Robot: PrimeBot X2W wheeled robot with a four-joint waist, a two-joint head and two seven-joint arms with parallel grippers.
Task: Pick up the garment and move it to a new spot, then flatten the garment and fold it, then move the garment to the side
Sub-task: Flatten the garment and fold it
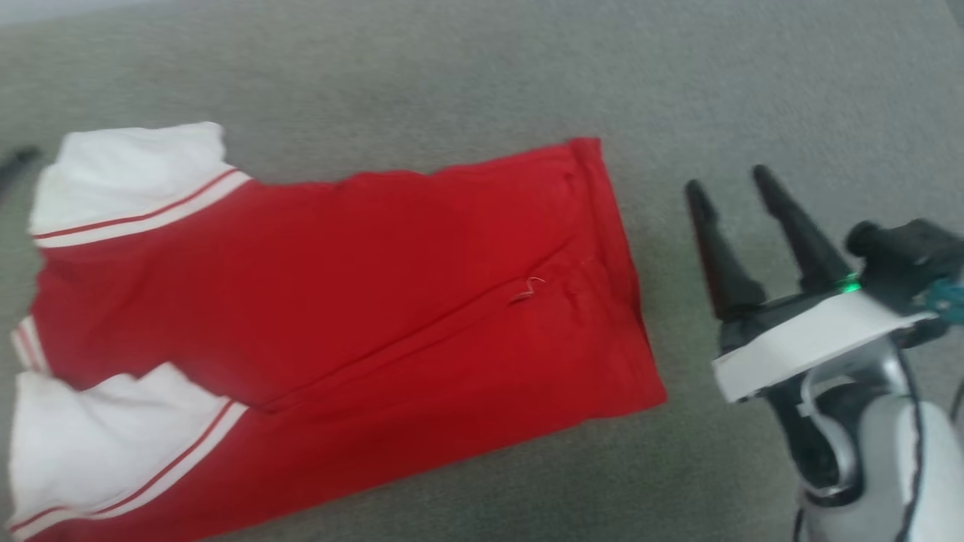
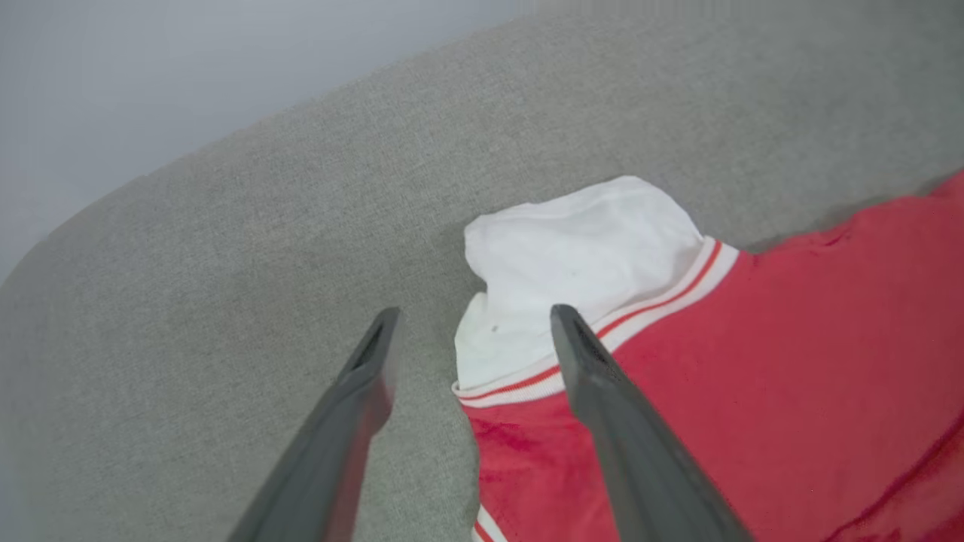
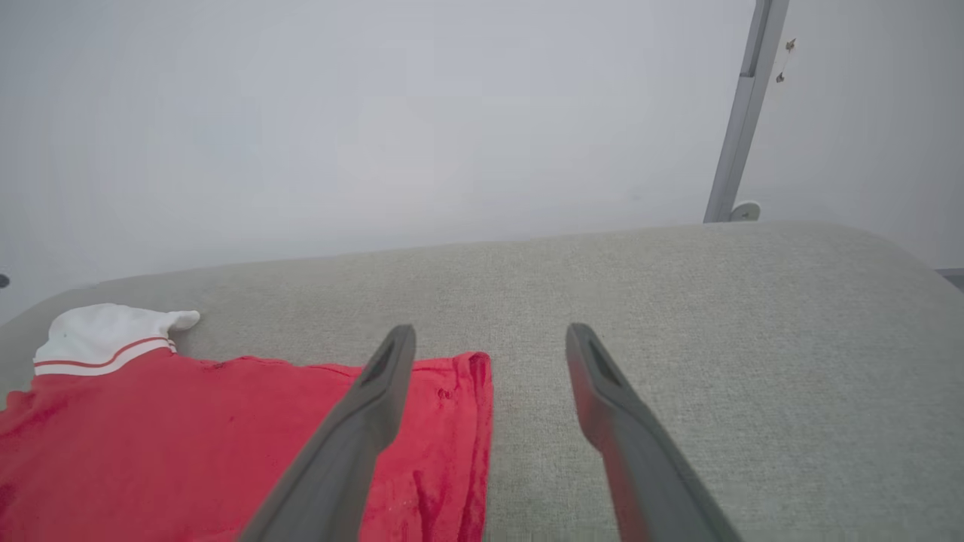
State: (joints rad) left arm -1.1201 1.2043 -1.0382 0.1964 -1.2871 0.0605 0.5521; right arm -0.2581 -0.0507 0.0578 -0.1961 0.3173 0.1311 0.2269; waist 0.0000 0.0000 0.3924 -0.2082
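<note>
You have a grey fabric-covered surface (image 1: 482, 75) spanning the work area, and the garment (image 1: 361, 286) lies flat on it, left of centre in the head view. The red body is doubled over lengthwise, with a diagonal crease running across it and its hem end pointing toward your right side. Both white sleeve ends, the far sleeve (image 1: 128, 173) and the near sleeve (image 1: 98, 444), sit at your left with their red-and-white trim showing. Your right gripper (image 1: 729, 181) stands just beside the hem, clear of the cloth, fingers spread and holding nothing. Your left gripper (image 2: 474, 312) is also spread and empty, one finger above bare grey fabric and the other above the far sleeve's trim. A small pale loose thread (image 1: 529, 287) rests near the crease.
</note>
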